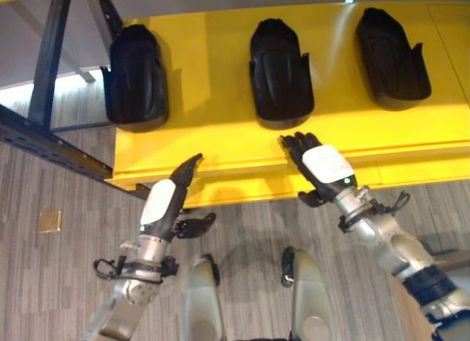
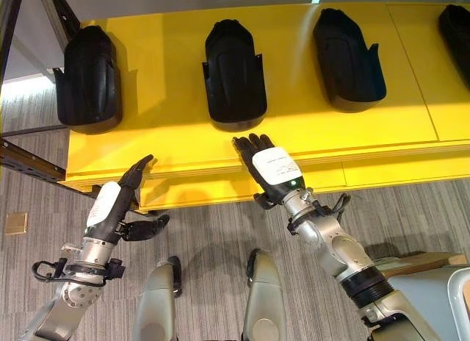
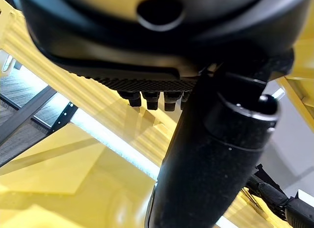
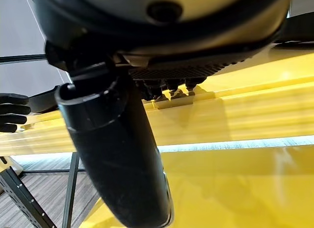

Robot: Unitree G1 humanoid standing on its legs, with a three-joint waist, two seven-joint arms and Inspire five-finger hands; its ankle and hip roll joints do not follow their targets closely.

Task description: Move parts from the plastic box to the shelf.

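Three black moulded parts lie on the yellow shelf: one at the left, one in the middle, one at the right. A further part peeks in at the far right. My right hand is open, its straight fingers resting at the shelf's front edge just below the middle part, holding nothing. My left hand is open too, fingers straight and pointing at the shelf's front lip, thumb spread to the side, empty. In the right wrist view the fingertips touch the yellow edge.
A dark steel frame with a diagonal beam stands at the shelf's left end. Grey striped floor lies below the shelf, with a small tan square on it. A cardboard corner shows at the lower right.
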